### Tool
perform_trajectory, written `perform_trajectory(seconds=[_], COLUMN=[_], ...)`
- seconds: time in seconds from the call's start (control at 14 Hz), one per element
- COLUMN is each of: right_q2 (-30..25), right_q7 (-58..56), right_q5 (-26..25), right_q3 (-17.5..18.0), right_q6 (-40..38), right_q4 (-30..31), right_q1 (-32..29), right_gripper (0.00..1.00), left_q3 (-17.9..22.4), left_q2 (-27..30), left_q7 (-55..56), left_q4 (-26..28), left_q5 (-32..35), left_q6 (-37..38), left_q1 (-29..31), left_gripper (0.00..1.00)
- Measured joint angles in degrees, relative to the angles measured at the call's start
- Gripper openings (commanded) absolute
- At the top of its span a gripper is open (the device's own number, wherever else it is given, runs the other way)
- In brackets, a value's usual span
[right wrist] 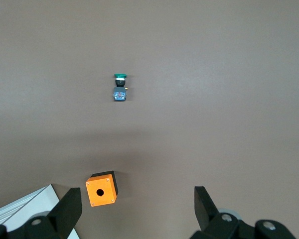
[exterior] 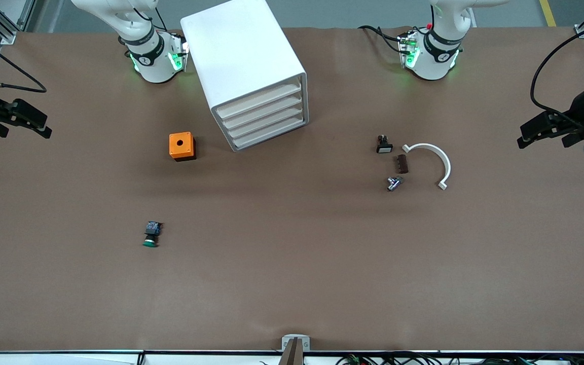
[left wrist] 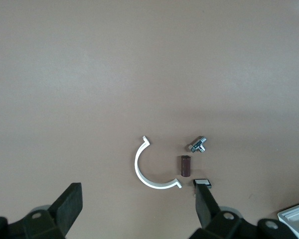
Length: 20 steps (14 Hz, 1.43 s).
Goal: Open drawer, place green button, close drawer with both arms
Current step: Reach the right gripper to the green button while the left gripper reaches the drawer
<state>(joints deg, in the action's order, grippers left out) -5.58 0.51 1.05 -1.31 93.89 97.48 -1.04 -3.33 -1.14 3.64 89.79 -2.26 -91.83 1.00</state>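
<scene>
Button (exterior: 151, 234) sits alone on the table (exterior: 292, 284), all drawers shut; left gripper (left wrist: 139, 209) and right gripper (right wrist: 137, 211) both hang wide open, empty, partly cropped.

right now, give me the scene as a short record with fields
button: on its side on the table, nearer the camera than the orange box
drawers: all shut
left gripper: open, waiting at its table end
right gripper: open, waiting at its table end
other parts: white clip, black switch, brown block, metal fitting
</scene>
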Motion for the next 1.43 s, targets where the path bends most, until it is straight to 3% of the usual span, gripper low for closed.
perform_trajectory(seconds=[0.57,1.08,1.43], right_q2=[0.0,0.0,0.44], right_q7=[0.0,0.0,0.0], right_q5=[0.0,0.0,-0.16], right_q3=[0.08,0.09,-0.1], right_q6=[-0.01,0.03,0.13], right_q4=[0.01,-0.23,-0.4], right_q1=[0.0,0.0,-0.01], right_gripper=[1.0,1.0,1.0], left_q3=[0.01,-0.43,-5.19], left_q2=[0.38,0.66,-2.51], left_q7=[0.0,1.14,15.61], left_q4=[-0.08,0.38,0.45], left_q5=[-0.84,-19.06,-27.32], left_q6=[2.26,6.58,6.47], left_q1=[0.15,1.28,-2.22], left_gripper=[1.0,1.0,1.0])
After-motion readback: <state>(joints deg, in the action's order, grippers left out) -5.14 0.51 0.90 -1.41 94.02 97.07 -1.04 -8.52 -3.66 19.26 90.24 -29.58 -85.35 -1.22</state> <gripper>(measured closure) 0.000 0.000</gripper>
